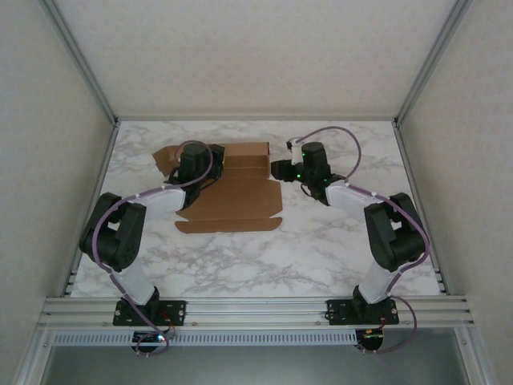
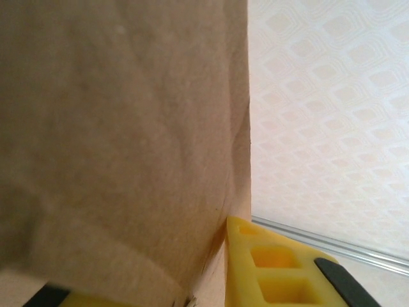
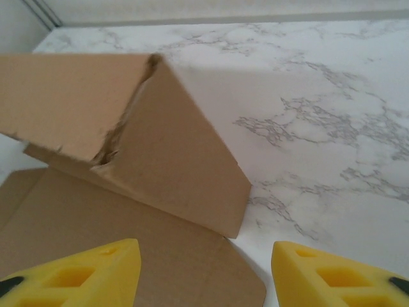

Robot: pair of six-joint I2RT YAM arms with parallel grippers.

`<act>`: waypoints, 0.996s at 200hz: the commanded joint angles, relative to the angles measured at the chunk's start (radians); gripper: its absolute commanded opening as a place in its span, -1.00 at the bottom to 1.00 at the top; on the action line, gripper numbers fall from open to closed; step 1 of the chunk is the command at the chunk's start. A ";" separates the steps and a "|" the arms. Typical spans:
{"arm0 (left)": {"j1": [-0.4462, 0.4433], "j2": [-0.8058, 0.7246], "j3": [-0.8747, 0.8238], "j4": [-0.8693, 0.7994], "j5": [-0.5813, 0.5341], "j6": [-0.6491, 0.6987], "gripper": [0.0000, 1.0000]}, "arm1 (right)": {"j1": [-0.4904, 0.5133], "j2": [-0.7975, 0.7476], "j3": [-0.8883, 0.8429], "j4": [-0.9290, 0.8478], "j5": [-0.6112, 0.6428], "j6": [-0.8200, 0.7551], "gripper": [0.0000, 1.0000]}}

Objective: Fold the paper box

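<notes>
- paper box (image 1: 240, 204) on marble table (image 1: 321, 249): front panel flat, rear panel raised.
- left gripper (image 1: 191, 164) over the box's left rear corner, at a bent flap.
- right gripper (image 1: 279, 170) just beside the raised panel's right end, pointing left.

- The plain brown die-cut cardboard paper box (image 1: 232, 200) lies on the white marbled table (image 1: 321, 249), left of centre, toward the back.
- Its rear panel stands raised behind the flat sheet.
- The yellow-fingered left gripper (image 2: 147, 262) is at its rear left corner, cardboard between the fingers.
- The yellow-fingered right gripper (image 1: 278, 170) is just right of its rear right corner, facing it.
</notes>
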 commanded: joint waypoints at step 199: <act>-0.007 0.063 0.067 -0.247 -0.021 -0.015 -0.73 | 0.205 0.425 0.420 -0.158 0.725 -0.203 -0.84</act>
